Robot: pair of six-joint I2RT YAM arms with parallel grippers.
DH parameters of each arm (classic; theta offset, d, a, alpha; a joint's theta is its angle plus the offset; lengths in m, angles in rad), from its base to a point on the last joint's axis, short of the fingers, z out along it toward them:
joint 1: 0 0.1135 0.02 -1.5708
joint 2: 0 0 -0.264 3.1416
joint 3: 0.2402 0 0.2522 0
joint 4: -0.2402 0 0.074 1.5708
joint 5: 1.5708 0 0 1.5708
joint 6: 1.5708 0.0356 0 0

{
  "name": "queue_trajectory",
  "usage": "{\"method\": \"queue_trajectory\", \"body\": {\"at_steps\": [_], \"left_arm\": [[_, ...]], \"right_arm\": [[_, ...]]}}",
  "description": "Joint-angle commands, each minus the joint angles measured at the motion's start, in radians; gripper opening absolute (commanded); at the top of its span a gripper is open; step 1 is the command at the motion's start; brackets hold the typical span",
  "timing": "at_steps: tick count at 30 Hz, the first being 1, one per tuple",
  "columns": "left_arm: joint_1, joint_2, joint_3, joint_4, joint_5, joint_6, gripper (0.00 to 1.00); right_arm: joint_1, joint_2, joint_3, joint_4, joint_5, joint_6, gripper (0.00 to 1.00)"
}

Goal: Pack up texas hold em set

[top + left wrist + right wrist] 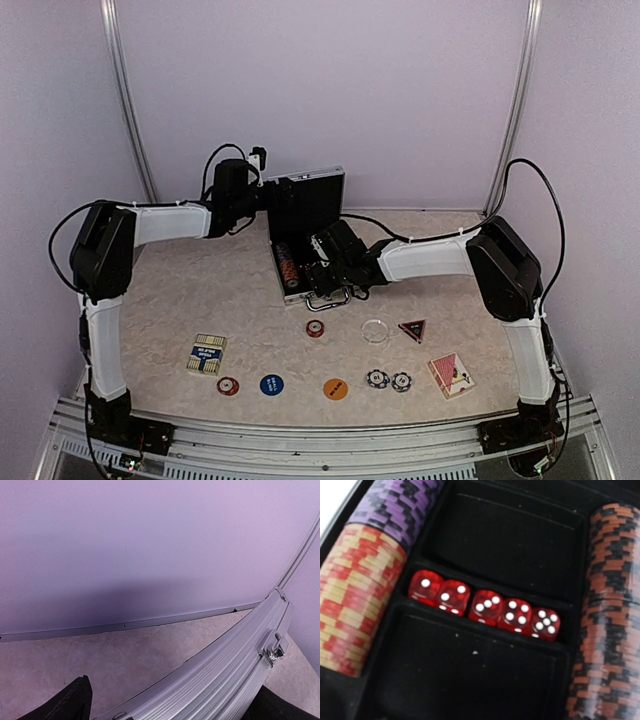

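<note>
Top external view: my left gripper (262, 193) has its fingers (70, 702) spread apart, straddling the upright lid (225, 665) of the open briefcase (310, 205) on the table (200, 290). My right gripper (320, 266) hangs over its tray (495, 540); I cannot tell how its jaws stand. 5 red dice (485, 605) lie between chip stacks (360, 590).

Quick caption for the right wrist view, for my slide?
Inside the case: five red dice in the middle slot, chip rows on both sides, two large compartments empty.
</note>
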Motion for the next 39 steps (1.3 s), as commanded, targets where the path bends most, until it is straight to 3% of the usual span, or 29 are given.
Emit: {"method": "queue_trajectory", "body": {"at_steps": [1,39], "left_arm": [[-0.018,-0.06,-0.041,0.039,0.004,0.001,0.99],[-0.1,-0.188,-0.288,0.13,0.004,-0.049,0.99]], "right_arm": [[0.019,-0.01,-0.019,-0.103,-0.021,-0.002,0.8],[0.025,-0.027,0.0,-0.095,-0.032,0.017,0.8]]}}
